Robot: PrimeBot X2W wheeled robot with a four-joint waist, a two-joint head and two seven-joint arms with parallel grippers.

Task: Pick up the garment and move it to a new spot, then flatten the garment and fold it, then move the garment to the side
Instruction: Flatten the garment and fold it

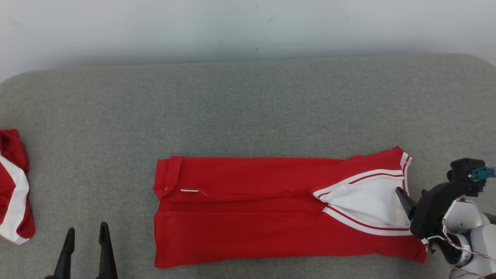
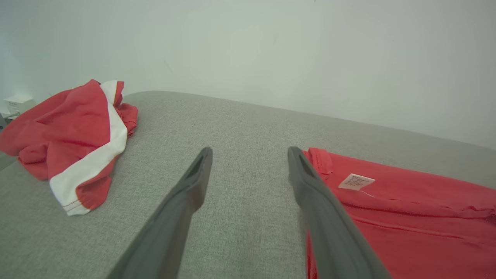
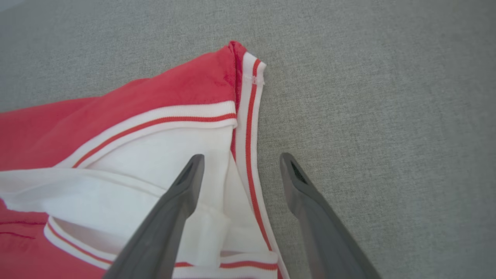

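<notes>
Right gripper (image 3: 241,158) close up, jaws spread and empty, straddling the striped trim at the right end of the garment (image 1: 271,217) — one finger over white cloth, the other over bare grey cushion (image 1: 248,97). Cannot tell whether touching. Risks catching only the top layer on closing and so peeling the lengthwise fold open, or dragging the flat piece askew. Left gripper (image 2: 250,151) also spread, holding nothing, in the open gap between the garment's left hem and a crumpled second garment (image 2: 69,135).

Crumpled red-white cloth (image 1: 13,190) on grey surface (image 1: 248,112)
</notes>
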